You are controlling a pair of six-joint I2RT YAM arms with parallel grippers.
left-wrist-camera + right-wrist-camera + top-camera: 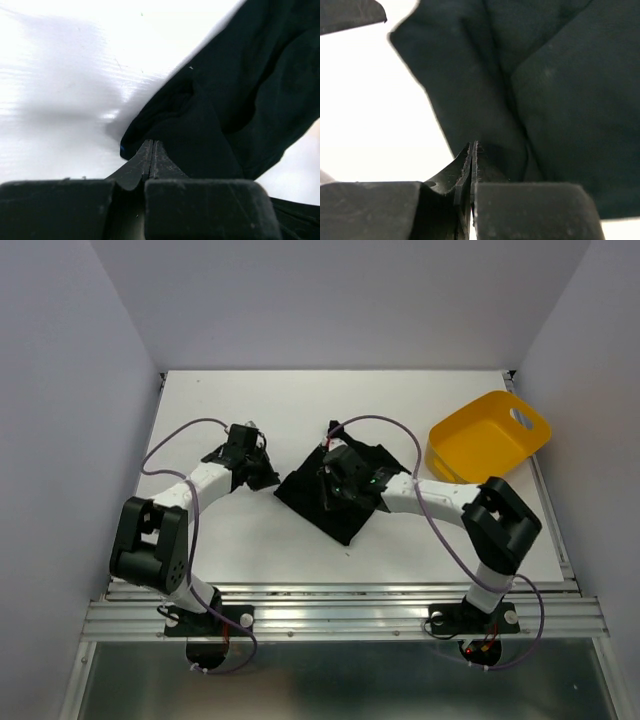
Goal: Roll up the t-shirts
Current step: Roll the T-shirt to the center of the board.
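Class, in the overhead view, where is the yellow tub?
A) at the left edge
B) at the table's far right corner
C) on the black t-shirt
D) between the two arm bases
B: the yellow tub sits at the table's far right corner, off the black t-shirt.

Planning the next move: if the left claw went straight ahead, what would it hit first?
The black t-shirt. The shut left claw points right at its bunched edge, and its tips are still above the fabric.
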